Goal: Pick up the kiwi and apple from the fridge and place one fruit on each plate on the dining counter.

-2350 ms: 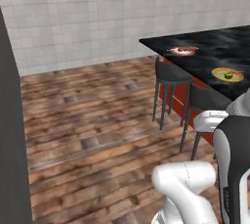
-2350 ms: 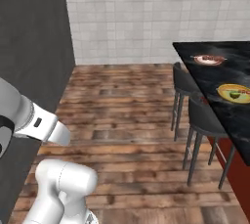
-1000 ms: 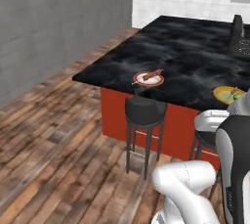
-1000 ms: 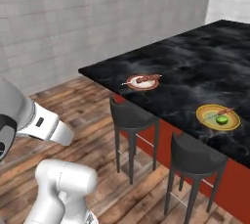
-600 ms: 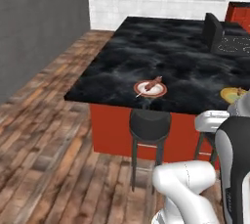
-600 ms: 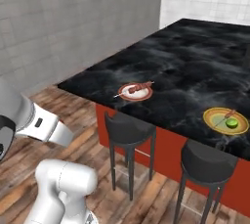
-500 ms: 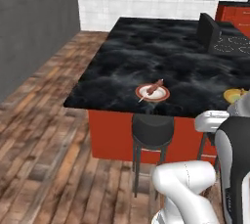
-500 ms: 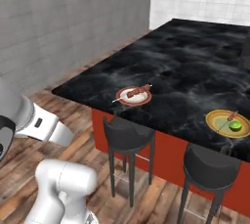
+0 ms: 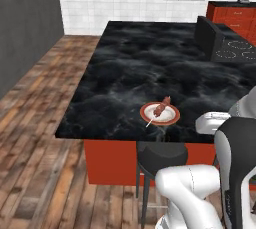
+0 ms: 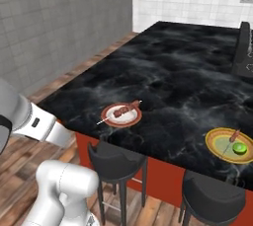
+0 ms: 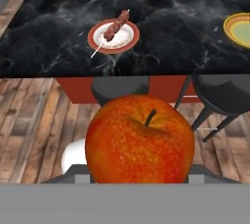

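On the dining counter [image 10: 188, 67], the reference for all positions below, the white plate with the red-orange rim [image 10: 121, 115] sits near the front edge, left of the yellow-rimmed plate [image 10: 230, 145]. The first carries a skewer of brown meat [image 10: 120, 111]; the second carries a skewer and the kiwi [image 10: 239, 148], small, round and green. Two black round stools [image 10: 116, 162] stand just below that front edge.

In front of the counter, the apple [image 11: 140, 139] fills the lower hand view, clamped in the gripper [image 11: 140, 181]; the fingertips are hidden behind the fruit. The apple is glossy, red-orange, speckled, with a dark stem in a shallow dimple.

Probable faults from this state:
- Roll-off. The apple is round and the plate is flat and shallow; release from height would likely send it onto the smooth marble-patterned top.
- Skewer contact. Placement on the meat would leave the apple unstable.
- Wrong plate. The yellow-rimmed plate already holds fruit.
- Slip. Glossy skin offers little friction.
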